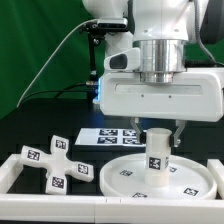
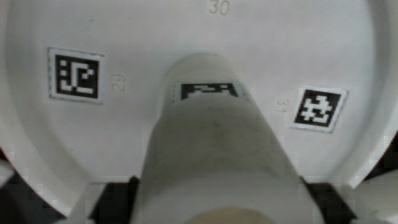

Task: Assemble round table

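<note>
- gripper (image 1: pixel 158 134): two fingers, closed on the short cylinder (image 1: pixel 157 155) near its top. in the wrist view i see dark pads (image 2: pixel 121 192) against either side of it.
- short cylinder: white plastic, thick, smooth-walled, upright, with black-and-white square tags on its side. it stands over the middle of the round disc (image 1: pixel 112 180). i cannot tell whether its base touches the disc.
- round disc: white plastic, large, flat with a raised rim and several square tags on its face. it lies inside the border wall (image 1: pixel 20 168), toward the exterior view's right.
- arm: white and glossy, wrist pointing straight down over the disc, boxy hand held level.
- cross-shaped foot (image 1: pixel 52 160): white plastic, four blocky arms carrying tags. it lies inside the wall at the exterior view's left, just beside the disc's rim.
- marker board (image 1: pixel 118 136): thin, flat, white, tagged, on the black table (image 1: pixel 60 120) behind the disc.
- backdrop (image 1: pixel 40 50): green cloth.
</note>
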Robot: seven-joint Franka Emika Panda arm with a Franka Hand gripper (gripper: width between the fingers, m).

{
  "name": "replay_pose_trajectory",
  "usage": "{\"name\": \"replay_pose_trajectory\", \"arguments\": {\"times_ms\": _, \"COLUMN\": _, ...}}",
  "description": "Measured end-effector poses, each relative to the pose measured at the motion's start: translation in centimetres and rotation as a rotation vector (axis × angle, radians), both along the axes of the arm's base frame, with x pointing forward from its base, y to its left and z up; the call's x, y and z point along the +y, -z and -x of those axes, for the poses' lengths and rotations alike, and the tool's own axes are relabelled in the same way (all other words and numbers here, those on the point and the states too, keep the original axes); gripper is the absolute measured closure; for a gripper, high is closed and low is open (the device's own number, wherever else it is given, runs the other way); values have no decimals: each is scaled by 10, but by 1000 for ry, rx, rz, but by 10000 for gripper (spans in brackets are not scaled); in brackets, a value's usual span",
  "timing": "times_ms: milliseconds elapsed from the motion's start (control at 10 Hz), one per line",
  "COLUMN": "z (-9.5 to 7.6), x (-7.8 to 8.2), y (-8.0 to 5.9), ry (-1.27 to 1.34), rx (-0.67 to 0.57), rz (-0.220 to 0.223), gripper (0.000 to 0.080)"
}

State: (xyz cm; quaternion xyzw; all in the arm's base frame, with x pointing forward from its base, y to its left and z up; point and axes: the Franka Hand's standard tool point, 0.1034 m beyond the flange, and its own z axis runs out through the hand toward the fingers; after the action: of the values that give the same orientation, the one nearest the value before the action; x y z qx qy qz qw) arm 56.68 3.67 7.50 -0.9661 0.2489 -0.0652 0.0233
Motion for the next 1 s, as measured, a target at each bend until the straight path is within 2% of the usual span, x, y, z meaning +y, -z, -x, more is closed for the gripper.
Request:
{"name": "replay_pose_trajectory", "arguments": {"times_ms": 400, "z": 2, "x": -2, "y": 0, "ry": 265, "rx": 6, "rz": -51, "gripper": 393}}
{"name": "replay_pose_trajectory", "arguments": {"times_ms": 600, "z": 2, "x": -1, "y": 1, "ry": 264, "rx": 8, "rz": -50, "gripper": 382}}
{"name": "replay_pose_trajectory", "arguments": {"times_ms": 700, "z": 2, "x": -1, "y": 1, "ry": 264, "rx": 8, "rz": -50, "gripper": 217}}
{"name": "replay_pose_trajectory", "arguments": {"times_ms": 800, "z": 2, "x": -1, "y": 1, "ry": 264, "rx": 8, "rz": -50, "gripper": 164}}
{"name": "replay_pose_trajectory", "arguments": {"times_ms": 1000, "z": 2, "x": -1, "y": 2, "ry": 264, "rx": 9, "rz": -49, "gripper": 154}}
